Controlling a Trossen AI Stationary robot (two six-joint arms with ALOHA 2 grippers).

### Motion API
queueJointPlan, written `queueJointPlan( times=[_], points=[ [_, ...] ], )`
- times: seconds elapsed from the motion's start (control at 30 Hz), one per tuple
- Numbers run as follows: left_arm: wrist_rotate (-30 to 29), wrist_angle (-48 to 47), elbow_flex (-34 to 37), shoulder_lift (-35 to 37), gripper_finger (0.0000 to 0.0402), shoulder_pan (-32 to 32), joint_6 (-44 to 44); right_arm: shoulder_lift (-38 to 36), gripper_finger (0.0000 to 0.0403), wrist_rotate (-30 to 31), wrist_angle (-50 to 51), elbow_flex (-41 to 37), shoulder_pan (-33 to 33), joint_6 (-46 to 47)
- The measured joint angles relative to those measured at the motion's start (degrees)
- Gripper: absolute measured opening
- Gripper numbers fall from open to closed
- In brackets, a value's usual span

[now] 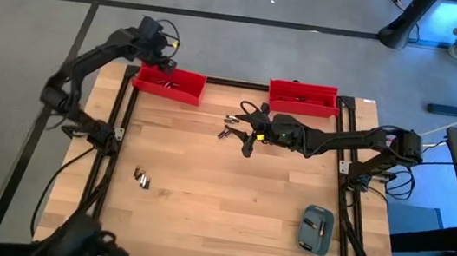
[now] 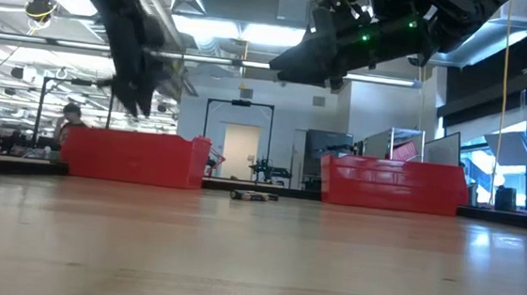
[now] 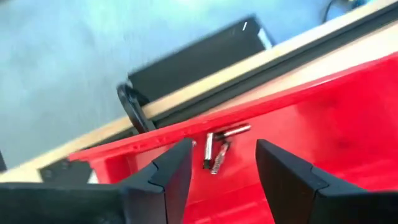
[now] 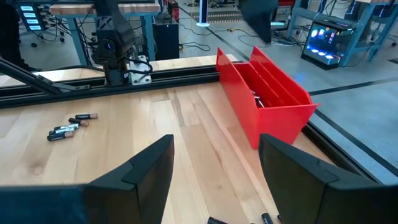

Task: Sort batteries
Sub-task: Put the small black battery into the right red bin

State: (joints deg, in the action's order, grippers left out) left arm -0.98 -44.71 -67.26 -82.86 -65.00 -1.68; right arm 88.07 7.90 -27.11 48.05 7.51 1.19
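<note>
My left gripper [image 3: 224,174] hangs open above the left red bin [image 1: 168,84], fingers slanting down, nothing between them. Several batteries [image 3: 217,148] lie on that bin's floor below it. My right gripper [image 1: 250,129] stands open over the table's middle, pointing toward the left edge and holding nothing. A few batteries [image 1: 230,129] lie on the wood just beside and under it and also show in the low view [image 2: 255,196]. Another small group of batteries [image 1: 144,179] lies on the wood near the left side, seen from the right wrist too [image 4: 71,127].
A second red bin [image 1: 302,98] stands at the far edge right of centre, with batteries inside. A grey-blue rounded case [image 1: 316,229] lies near the front right corner. Black rails [image 1: 114,131] frame the wooden top. Bare wood lies between the two battery groups.
</note>
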Motion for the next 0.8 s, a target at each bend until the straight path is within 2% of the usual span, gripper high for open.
queueJointPlan(
  times=[0.2,0.37,0.47,0.6,0.8],
  points=[
    [-0.1,-1.6,0.7,14.3,0.0154,6.2,1.6,0.0,0.0234,0.0,0.0,0.0,0.0,0.1],
    [-2.4,2.7,7.7,28.7,0.0138,18.1,8.0,0.0,0.0234,0.0,0.1,0.0,0.0,1.7],
    [-9.0,5.0,13.6,36.5,0.0125,28.6,14.0,0.0,0.0234,0.0,0.1,0.0,-0.1,2.5],
    [-19.6,7.2,21.4,43.4,0.0104,44.5,23.2,0.0,0.0234,-0.6,0.1,0.0,-1.2,3.4],
    [-32.4,11.4,31.4,44.0,0.0067,66.0,36.5,0.2,0.0234,-1.1,0.2,0.0,-5.4,3.1]
  ],
)
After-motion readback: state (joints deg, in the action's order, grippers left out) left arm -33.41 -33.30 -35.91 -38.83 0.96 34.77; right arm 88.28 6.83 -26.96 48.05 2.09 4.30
